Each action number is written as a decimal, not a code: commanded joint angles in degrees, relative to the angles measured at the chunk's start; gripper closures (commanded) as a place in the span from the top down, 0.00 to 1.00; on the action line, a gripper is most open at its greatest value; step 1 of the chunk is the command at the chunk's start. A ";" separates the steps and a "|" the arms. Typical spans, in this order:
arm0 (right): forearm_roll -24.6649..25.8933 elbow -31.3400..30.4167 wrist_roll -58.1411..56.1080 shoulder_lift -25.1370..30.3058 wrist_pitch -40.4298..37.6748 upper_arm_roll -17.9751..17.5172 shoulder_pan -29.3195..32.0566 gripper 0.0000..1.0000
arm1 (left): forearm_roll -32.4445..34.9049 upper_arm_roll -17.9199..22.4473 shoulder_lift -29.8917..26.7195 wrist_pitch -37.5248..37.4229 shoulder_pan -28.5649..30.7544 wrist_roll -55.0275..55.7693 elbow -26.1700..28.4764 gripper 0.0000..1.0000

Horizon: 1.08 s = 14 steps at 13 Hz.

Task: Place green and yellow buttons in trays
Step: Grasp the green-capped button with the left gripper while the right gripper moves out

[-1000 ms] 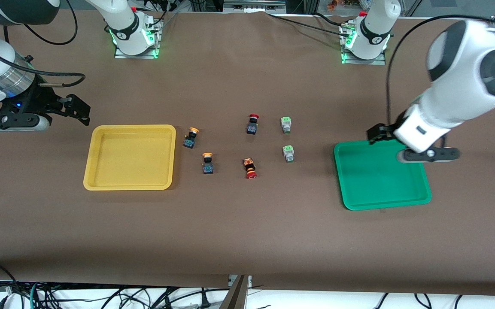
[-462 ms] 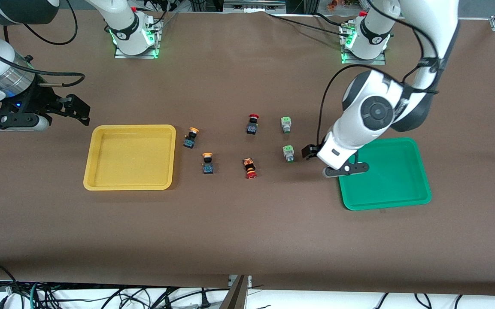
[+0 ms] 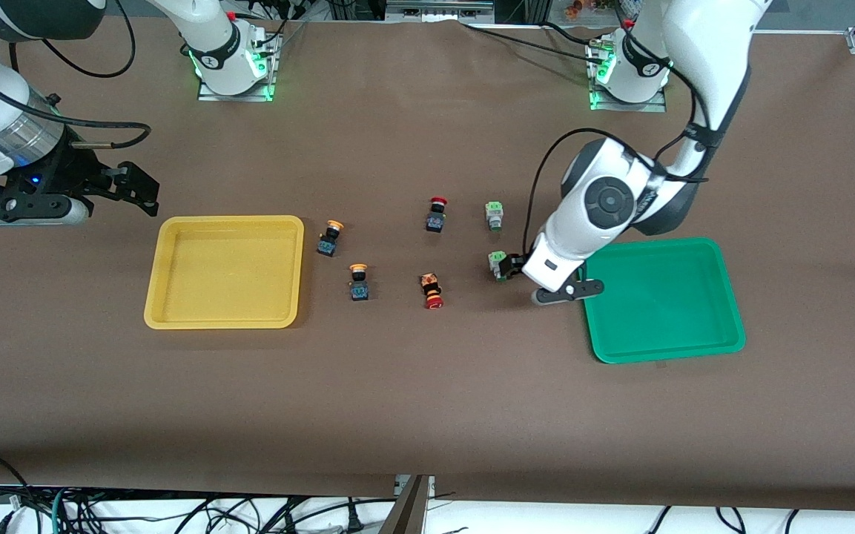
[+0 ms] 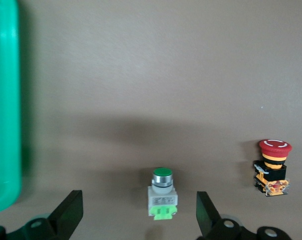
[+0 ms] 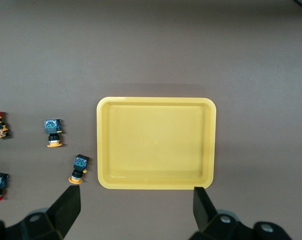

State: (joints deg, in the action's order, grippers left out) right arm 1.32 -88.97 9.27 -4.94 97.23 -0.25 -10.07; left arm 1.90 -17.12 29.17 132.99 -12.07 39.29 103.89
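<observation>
Two green buttons lie between the trays, one [image 3: 494, 215] farther from the front camera than the other [image 3: 500, 265]. Two yellow buttons [image 3: 331, 237] [image 3: 358, 282] lie beside the yellow tray [image 3: 225, 220]. The green tray [image 3: 664, 311] sits toward the left arm's end. My left gripper [image 3: 510, 268] is open, low over the nearer green button [image 4: 162, 200], which lies on the table below its fingers [image 4: 71, 215], untouched. My right gripper [image 3: 138, 189] is open and empty, waiting over the table beside the yellow tray [image 5: 155, 100].
Two red-capped black switches [image 3: 436, 213] [image 3: 433, 291] lie between the yellow and green buttons; one shows in the left wrist view [image 4: 273, 167]. The green tray's edge [image 4: 3, 125] is close beside my left gripper. Both trays hold nothing.
My left arm has swung from over the green tray toward the middle of the table and come down over the nearer green button. The right arm has not moved.
</observation>
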 commanded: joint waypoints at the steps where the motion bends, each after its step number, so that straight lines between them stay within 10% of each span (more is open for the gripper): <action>1: -0.71 1.25 0.92 -0.33 0.24 -0.27 0.05 1.00 | 7.13 0.15 2.55 1.48 -1.37 3.07 -0.18 1.00; 14: -0.62 1.16 0.92 -2.52 5.61 -0.71 -2.58 0.99 | 13.57 0.15 7.30 7.19 -6.65 11.07 2.81 1.00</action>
State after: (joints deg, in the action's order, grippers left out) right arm 1.29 -88.94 9.29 -6.78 102.89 -0.84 -11.66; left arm 13.62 -17.23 36.32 139.40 -17.89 48.45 106.36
